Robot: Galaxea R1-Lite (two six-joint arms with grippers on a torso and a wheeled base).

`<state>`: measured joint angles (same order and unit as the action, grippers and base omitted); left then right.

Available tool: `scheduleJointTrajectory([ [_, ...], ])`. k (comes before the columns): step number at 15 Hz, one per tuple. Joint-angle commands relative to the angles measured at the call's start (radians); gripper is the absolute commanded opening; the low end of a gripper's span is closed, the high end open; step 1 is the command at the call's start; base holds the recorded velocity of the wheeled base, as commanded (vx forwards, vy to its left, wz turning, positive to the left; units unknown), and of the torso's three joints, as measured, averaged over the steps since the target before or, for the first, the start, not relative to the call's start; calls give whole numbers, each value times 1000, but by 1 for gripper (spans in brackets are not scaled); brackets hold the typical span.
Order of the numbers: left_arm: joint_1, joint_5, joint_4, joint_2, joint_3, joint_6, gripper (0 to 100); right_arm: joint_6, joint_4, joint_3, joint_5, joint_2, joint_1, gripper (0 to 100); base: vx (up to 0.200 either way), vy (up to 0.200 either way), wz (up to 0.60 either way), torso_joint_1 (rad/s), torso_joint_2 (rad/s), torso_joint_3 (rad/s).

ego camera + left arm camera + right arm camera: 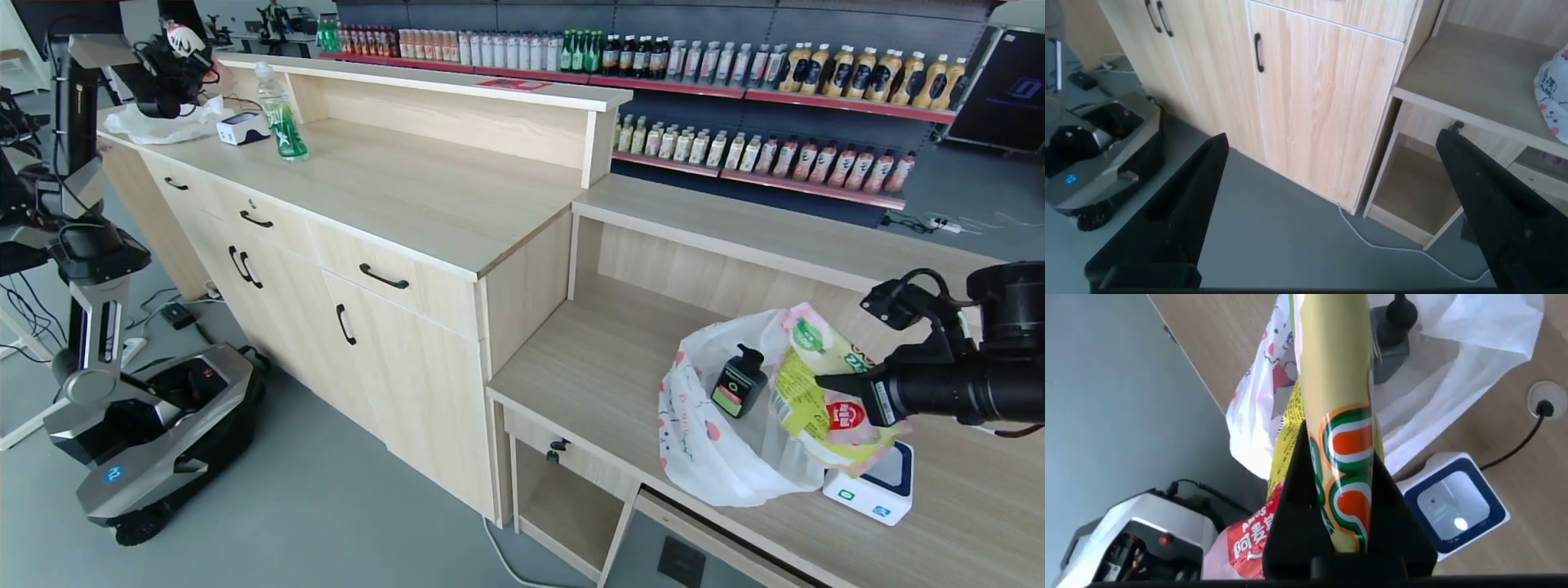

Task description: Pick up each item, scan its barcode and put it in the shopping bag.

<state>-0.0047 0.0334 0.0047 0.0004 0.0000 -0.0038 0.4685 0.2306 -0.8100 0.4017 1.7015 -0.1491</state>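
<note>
Right gripper (841,388) (1339,445): pressed together on a snack packet, one finger on each flat face.
Snack packet (808,384) (1333,359): yellow, green and pink; pinched about mid-length, with its ends sticking out past the fingers on both sides. Whether it touches anything under it cannot be told.
Shopping bag (718,441) (1249,425): white plastic with small printed figures, just beneath and beside the right gripper, its mouth open upward.
Pump bottle (739,384) (1392,335): dark, standing inside the bag, just beyond the packet's far end.
Scanner (878,490) (1449,502): small white box with a blue-edged window, directly under the right gripper and touching the bag's side.
Low counter (604,359): pale wood, carrying the bag and the scanner below the right gripper.
Left gripper (1331,204): fingers spread wide with nothing between them, hanging over grey floor.
Cabinet door (1323,98): pale wood with a dark handle, just ahead of the left gripper.
High counter (408,188): well away from both grippers; a green bottle (280,114) stands on it near a second small scanner (242,128).
Drink shelves (735,65): along the wall behind the counters.
</note>
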Motion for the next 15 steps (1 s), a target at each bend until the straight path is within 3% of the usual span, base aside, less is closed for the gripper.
scheduleJointTrajectory([
  [1,0,0,0,1,0,-1,100,32,9,2,12,90,-6,0,0,0,0,0,0,0],
  [6,2,0,0,1,0,-1,100,41,136,-5,172,213,-7,0,0,0,0,0,0,0],
  [9,0,0,0,1,0,-1,100,108,191,-26,175,290,-7,0,0,0,0,0,0,0],
  [15,0,0,0,1,0,-1,100,110,230,-94,177,395,-4,0,0,0,0,0,0,0],
])
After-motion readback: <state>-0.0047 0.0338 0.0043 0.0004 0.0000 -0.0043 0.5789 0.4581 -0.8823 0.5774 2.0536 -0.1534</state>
